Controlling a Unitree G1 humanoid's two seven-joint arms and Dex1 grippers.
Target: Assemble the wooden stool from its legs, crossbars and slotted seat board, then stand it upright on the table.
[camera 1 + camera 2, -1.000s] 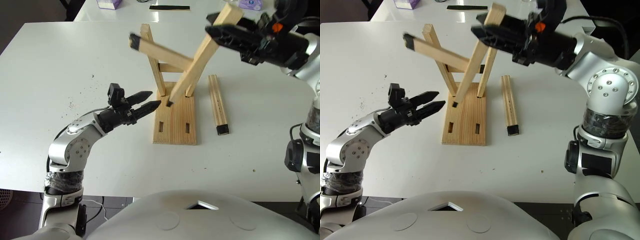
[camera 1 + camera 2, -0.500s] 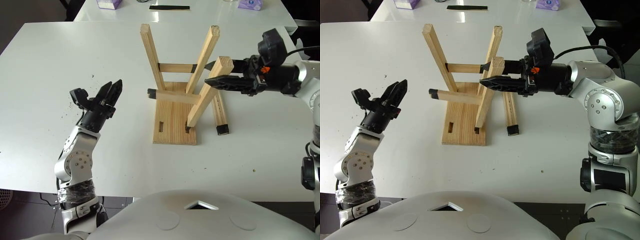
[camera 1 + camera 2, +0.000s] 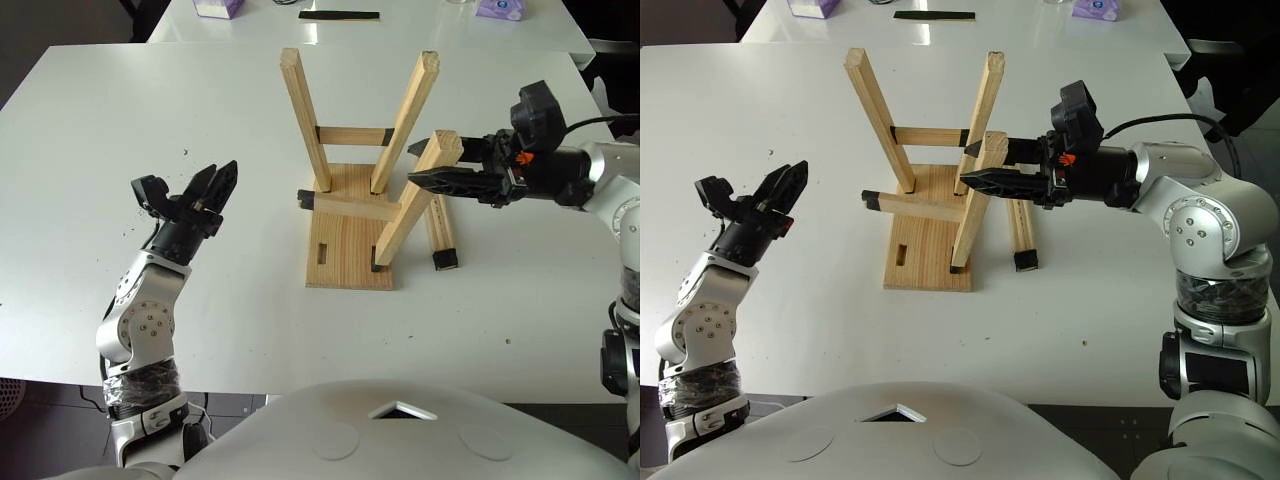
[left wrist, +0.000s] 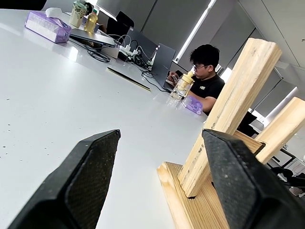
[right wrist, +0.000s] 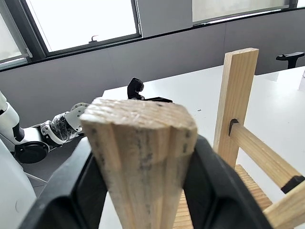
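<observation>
My left end effector (image 3: 218, 172) hangs open and empty over the bench, beside the seat board (image 3: 345, 268). My right end effector (image 3: 415, 165) is clamped near the top of a leg (image 3: 403, 218) whose foot sits at the board's near slot. I judge the wood light, stiff and smooth, so I grip across flat faces. Behind it, two joined legs (image 3: 305, 120) stand in the board.
</observation>
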